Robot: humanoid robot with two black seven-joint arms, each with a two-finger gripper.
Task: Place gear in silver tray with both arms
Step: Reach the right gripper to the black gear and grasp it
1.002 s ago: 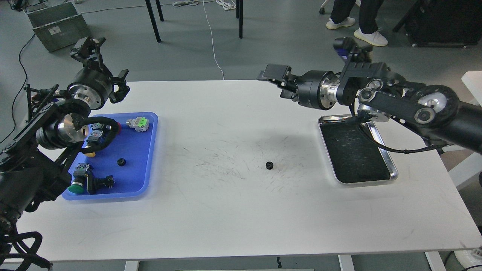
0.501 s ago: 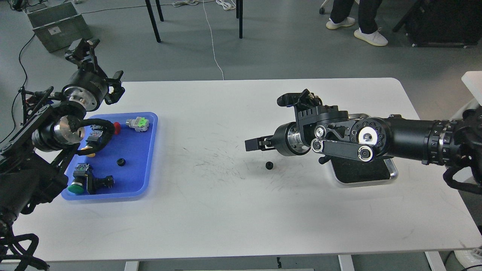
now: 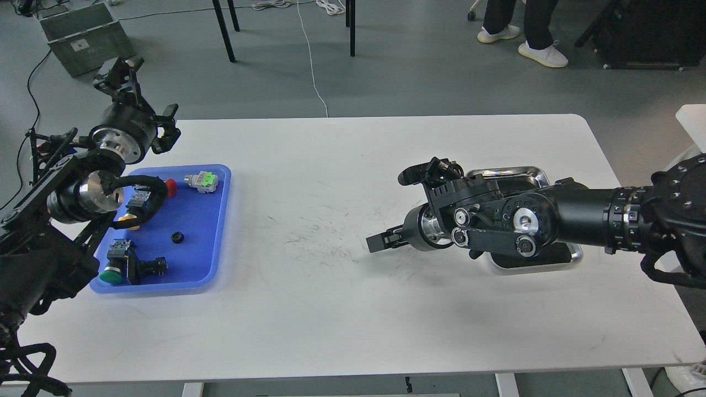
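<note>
The silver tray (image 3: 510, 172) lies at the table's right and is mostly covered by my right arm; only its far rim and near right corner show. My right gripper (image 3: 379, 242) is low over the table's middle, pointing left, left of the tray. Its fingers read as one dark block, so I cannot tell if they are open. The small black gear that lay on the table there is hidden behind the gripper. A second small black gear (image 3: 177, 237) lies in the blue tray (image 3: 218, 220). My left gripper (image 3: 118, 69) is raised beyond the table's far left corner, fingers apart and empty.
The blue tray at the left also holds several switch and button parts, among them a green-topped one (image 3: 202, 180) and a green button (image 3: 112, 275). Table legs, cables, a grey crate (image 3: 83, 34) and a person's feet (image 3: 543, 54) are on the floor behind the table.
My right arm swung down and toward the near side from above the table's far edge to the table's middle, and its gripper now covers the spot where the gear lay. The left gripper drew back slightly.
</note>
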